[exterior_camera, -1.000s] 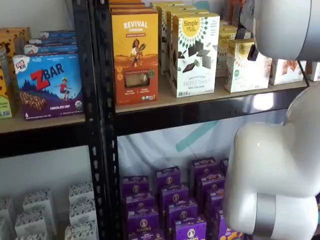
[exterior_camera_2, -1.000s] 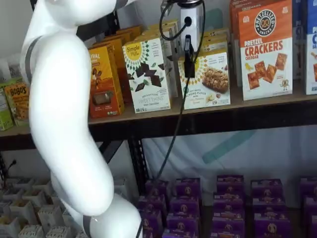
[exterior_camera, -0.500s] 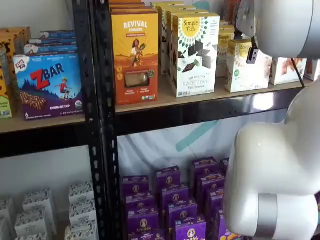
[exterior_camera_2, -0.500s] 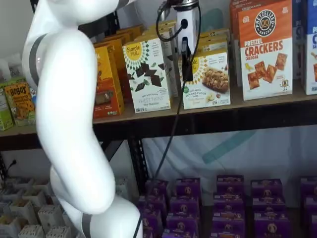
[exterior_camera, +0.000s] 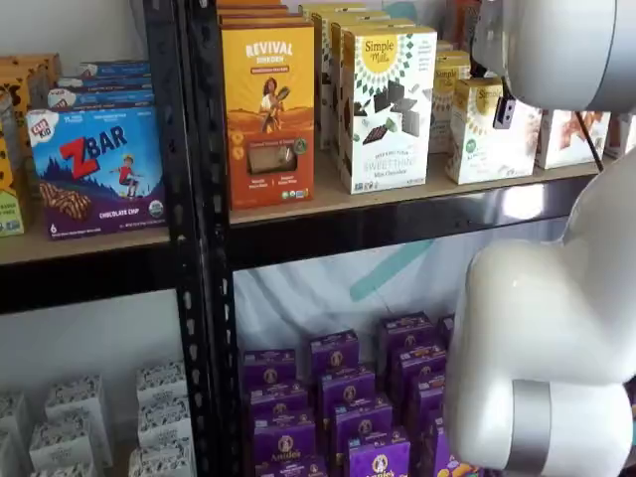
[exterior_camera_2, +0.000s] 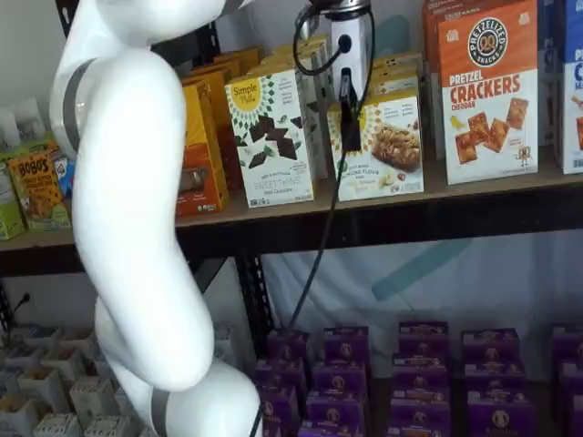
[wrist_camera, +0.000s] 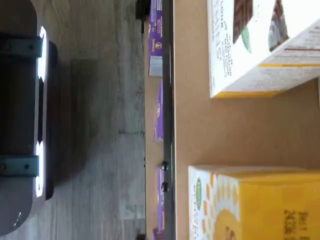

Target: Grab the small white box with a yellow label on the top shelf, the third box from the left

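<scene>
The small white box (exterior_camera_2: 387, 146), cream with a yellow sunburst logo and a pictured nut bar, stands on the top shelf (exterior_camera_2: 474, 187), to the right of a taller white box with dark squares (exterior_camera_2: 271, 137). It also shows in a shelf view (exterior_camera: 485, 134) and, from above with its yellow top, in the wrist view (wrist_camera: 250, 200). My gripper (exterior_camera_2: 346, 127) hangs in front of the small box's left part, white body above and a black finger side-on, with a cable beside it. Only a small black piece of the gripper (exterior_camera: 505, 112) shows past the white arm. No gap between the fingers shows.
An orange Revival box (exterior_camera: 268, 99) stands left of the taller white box. An orange-topped pretzel cracker box (exterior_camera_2: 487, 91) stands right of the small box. Purple boxes (exterior_camera_2: 346, 364) fill the floor level. The white arm (exterior_camera_2: 127, 228) covers much of both shelf views. A Zbar box (exterior_camera: 94, 169) sits on the left rack.
The arm has shifted slightly to the right in a shelf view. The gripper stays in front of the small white box, about level. The boxes have not moved.
</scene>
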Available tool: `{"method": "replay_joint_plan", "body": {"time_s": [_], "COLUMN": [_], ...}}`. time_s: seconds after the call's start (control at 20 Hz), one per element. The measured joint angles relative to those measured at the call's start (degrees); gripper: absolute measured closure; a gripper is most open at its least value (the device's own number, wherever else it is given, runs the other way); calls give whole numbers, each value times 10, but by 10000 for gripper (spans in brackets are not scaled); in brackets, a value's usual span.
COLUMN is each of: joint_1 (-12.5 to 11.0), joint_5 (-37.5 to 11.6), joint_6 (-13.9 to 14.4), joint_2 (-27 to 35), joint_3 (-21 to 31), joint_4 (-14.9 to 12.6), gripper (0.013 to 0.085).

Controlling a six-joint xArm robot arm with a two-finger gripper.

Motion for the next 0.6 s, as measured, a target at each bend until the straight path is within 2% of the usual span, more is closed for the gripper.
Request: {"method": "replay_joint_plan", "body": {"time_s": [0.05,0.15,0.2,0.25,0.55,0.6], "joint_1": [-1,-5,-6,-8,-13,-14], "joint_5": [0,0,0,-2,-8,-9], "joint_6": [-1,-4,-5,-6,-9,-10], "joint_2": [0,-1,-1,-3,-8,-10], "joint_3": [0,0,0,1,5,6], "joint_4": [2,7,10,14,27,30], "gripper": [250,330,330,370,370,410]}}
